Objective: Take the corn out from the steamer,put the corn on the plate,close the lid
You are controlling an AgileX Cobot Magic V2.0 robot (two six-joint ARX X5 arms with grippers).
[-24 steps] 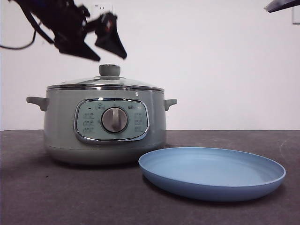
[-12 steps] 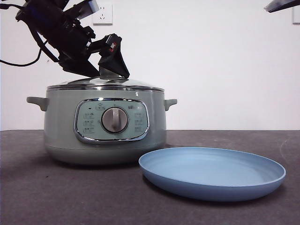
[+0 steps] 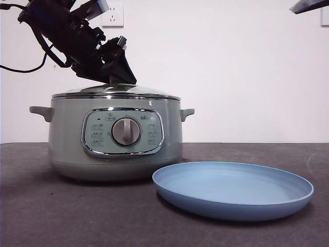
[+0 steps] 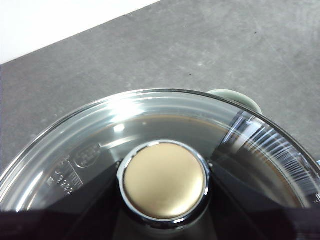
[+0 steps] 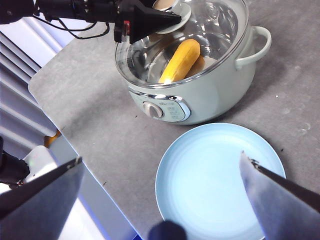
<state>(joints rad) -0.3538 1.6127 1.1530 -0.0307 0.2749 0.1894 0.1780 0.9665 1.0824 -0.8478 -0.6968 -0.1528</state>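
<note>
Down from its perch above the pot a second ago, the left gripper (image 3: 115, 77) has dropped onto the lid's knob (image 4: 165, 180), hiding it from the front camera. Nearest the front camera lies the plate (image 3: 232, 198), bare on the worktop (image 3: 77, 216); just behind stands the steamer (image 3: 115, 139), its lid (image 5: 210, 30) still seated, with the corn (image 5: 180, 61) inside under the glass. Black fingers flank the knob and pinch it. Lid removal is in hand; next comes a straight lift. High above the plate, the right gripper (image 5: 165, 200) waits, fingers spread.
</note>
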